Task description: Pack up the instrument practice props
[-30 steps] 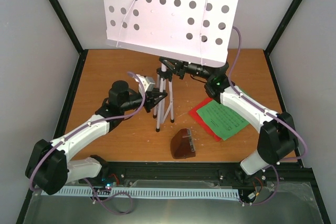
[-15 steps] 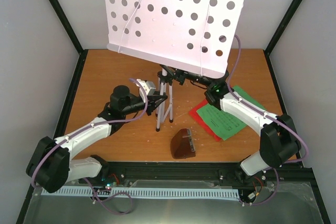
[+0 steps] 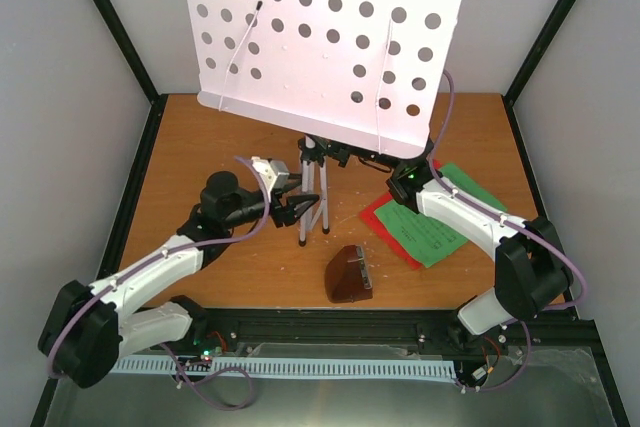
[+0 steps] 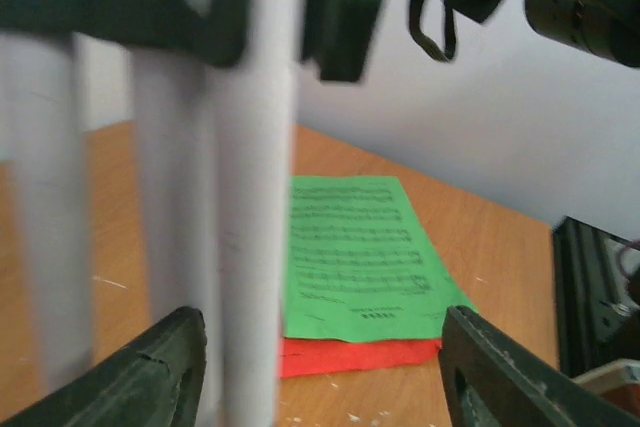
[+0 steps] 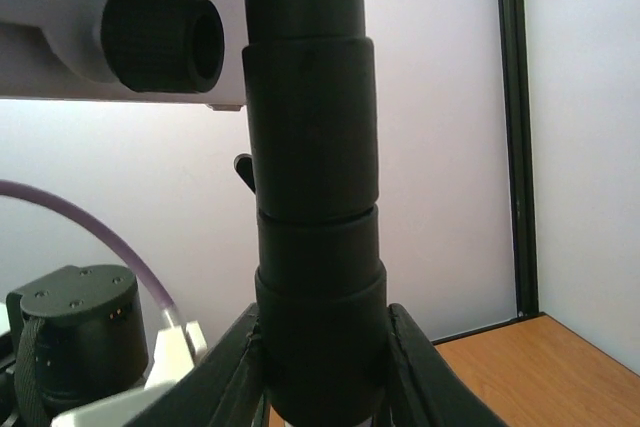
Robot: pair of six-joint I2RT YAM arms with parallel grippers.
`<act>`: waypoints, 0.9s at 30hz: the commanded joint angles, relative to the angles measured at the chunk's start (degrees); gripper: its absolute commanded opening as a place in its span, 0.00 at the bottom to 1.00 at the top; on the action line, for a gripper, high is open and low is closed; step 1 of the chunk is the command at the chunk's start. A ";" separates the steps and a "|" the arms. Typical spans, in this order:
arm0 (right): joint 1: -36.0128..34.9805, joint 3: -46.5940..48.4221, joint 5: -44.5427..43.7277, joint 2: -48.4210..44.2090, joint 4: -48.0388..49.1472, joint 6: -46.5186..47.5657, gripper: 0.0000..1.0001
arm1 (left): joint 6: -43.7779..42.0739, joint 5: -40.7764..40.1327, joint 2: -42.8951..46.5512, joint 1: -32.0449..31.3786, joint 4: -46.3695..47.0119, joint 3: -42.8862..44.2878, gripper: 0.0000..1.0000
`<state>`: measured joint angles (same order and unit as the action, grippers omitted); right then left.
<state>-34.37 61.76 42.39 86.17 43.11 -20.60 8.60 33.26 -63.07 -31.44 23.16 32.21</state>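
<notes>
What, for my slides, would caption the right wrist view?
Right hand gripping the black neck of the music stand, knob at upper left.

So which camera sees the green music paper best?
The left wrist view: the green music sheet sits close, printed lines showing, on the red sheet. In the top view the right arm covers part; the right wrist view misses it.

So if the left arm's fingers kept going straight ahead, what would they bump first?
The white legs of the music stand. They stand right in front of the open left fingers and look very close, though the blur hides exactly how close.
</notes>
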 commanded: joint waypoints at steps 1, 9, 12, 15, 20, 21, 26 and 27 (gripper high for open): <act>-1.13 -0.38 2.51 -1.75 3.03 -0.53 0.03 | 2.42 -5.81 3.94 1.29 -1.19 -0.37 0.68; -1.13 -0.55 2.44 -1.70 3.43 -0.96 0.03 | 5.98 -9.36 6.22 1.29 1.64 -1.89 0.99; -1.12 -0.72 2.30 -1.70 3.56 -1.24 0.03 | 5.62 -5.66 1.47 1.29 4.14 0.26 1.00; -1.13 -0.87 2.11 -1.79 3.80 -1.49 0.03 | 4.86 -3.25 -3.69 1.28 9.05 1.30 0.99; -1.14 -1.04 1.51 -2.24 3.20 -0.97 0.03 | 4.01 -0.23 -9.76 1.29 15.10 2.53 0.99; -1.13 -0.82 0.86 -2.62 1.44 0.16 0.03 | 4.19 0.14 -10.54 1.29 16.17 2.50 0.99; -1.14 -1.25 -0.75 -4.09 -0.37 1.93 0.03 | 4.26 1.39 -13.21 1.22 19.29 2.31 0.93; -1.14 -1.16 -1.14 -4.26 -0.78 2.04 0.03 | 4.02 1.70 -13.82 1.22 19.33 2.60 0.90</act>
<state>-34.79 60.62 43.07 84.51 42.13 -19.33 13.37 31.99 -75.31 -30.48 36.56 32.12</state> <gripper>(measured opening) 0.242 0.935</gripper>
